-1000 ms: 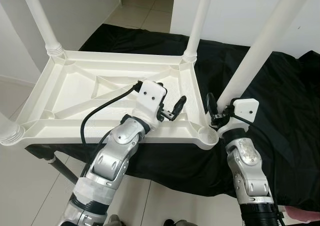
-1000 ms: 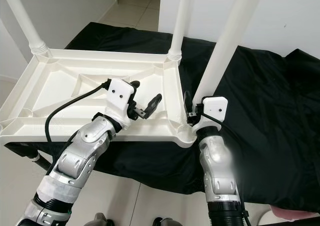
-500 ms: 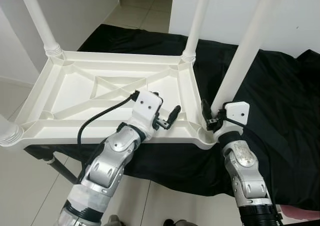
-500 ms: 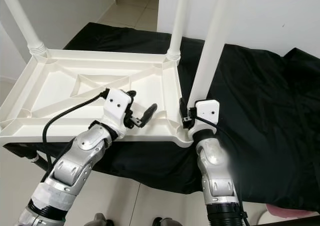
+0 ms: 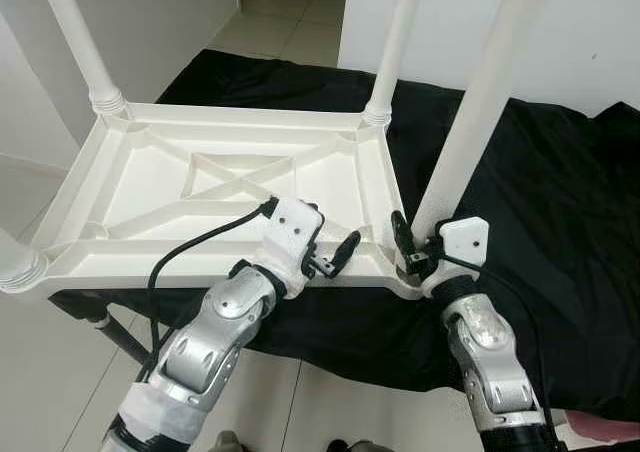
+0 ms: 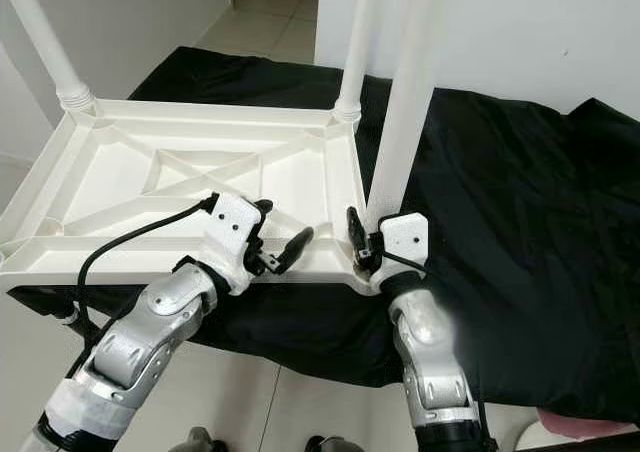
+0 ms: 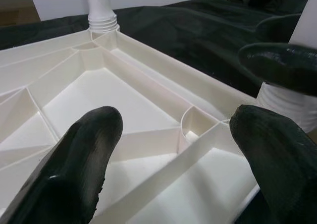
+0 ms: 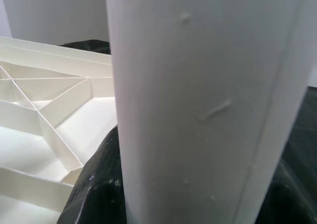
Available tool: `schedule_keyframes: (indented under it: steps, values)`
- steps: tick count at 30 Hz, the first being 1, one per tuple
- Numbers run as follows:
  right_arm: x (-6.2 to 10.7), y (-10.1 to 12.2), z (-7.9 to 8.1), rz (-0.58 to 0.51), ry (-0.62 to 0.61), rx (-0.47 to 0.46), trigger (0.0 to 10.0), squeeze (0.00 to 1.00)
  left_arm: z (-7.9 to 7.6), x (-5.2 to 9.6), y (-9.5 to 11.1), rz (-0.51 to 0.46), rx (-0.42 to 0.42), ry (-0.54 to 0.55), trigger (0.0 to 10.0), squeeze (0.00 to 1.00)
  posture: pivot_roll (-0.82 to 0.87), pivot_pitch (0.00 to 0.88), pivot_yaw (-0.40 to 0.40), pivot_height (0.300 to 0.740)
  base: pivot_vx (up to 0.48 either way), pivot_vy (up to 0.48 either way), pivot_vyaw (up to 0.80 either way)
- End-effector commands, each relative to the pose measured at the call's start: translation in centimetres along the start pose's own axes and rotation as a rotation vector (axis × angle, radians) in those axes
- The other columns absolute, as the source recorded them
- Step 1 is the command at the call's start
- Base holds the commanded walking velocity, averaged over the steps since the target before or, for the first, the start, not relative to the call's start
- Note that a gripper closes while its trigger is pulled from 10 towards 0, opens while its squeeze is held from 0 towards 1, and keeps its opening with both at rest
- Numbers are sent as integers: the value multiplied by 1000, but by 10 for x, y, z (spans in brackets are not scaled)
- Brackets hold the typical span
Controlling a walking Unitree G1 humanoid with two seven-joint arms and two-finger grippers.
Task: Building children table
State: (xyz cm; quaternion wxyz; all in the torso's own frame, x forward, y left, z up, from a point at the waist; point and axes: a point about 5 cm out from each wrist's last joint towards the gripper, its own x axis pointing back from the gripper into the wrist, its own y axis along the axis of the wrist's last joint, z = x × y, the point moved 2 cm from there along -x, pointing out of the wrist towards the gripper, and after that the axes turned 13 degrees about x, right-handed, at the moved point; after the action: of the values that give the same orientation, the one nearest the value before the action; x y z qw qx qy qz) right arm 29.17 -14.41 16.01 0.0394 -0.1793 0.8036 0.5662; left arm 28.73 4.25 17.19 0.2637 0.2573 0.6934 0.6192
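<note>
Left eye view: a black cloth-draped desk (image 5: 560, 202) carries the white moulded-plastic children's table top (image 5: 210, 187), lying upside down with its ribbed underside up, long axis running across the robot's front from left to right, and its near-left part overhanging the desk edge. Three white tubular plastic legs are already seated in corner sockets and point straight up: far-left (image 5: 80, 42), far-right (image 5: 395, 42), near-left (image 5: 15, 262). The fourth white plastic leg (image 5: 480, 102) stands nearly upright at the near-right corner socket (image 5: 412, 272), long axis vertical with a slight lean. The right gripper (image 5: 410, 252) is clamped around its lower end; the right wrist view shows its black fingers (image 8: 96, 184) wrapped on the tube. The left gripper (image 5: 335, 257) hovers with fingers spread, holding nothing, just above the near rim beside that corner. Judgement: final leg being seated. To do it well, bring the leg truly vertical over the socket before pressing or twisting down; the left gripper should brace the rim so the overhanging top cannot tip or slide.
</note>
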Motion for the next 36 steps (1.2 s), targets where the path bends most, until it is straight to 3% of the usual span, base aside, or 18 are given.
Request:
schedule_keyframes:
  steps: [1,12,28,31,36]
  values:
    - [11,-12,2,46,25,-1,10000,0,-18,4,-4,57,-15,-230,10000,0,14,117,-40,740,0,0,0]
    - [24,-21,0,59,53,59,10000,0,-20,3,-3,65,-17,-239,10000,0,7,124,-31,740,0,0,0]
    - [24,-20,18,-2,232,137,10000,0,-20,4,-2,69,-29,-238,10000,0,10,127,-32,740,0,0,0]
    - [25,-22,18,5,233,116,10000,0,-20,4,-2,68,-30,-236,10000,0,11,127,-34,740,0,0,0]
    - [24,-26,15,34,178,-22,10000,0,-19,4,0,64,-34,-234,10000,0,13,126,-35,740,0,0,0]
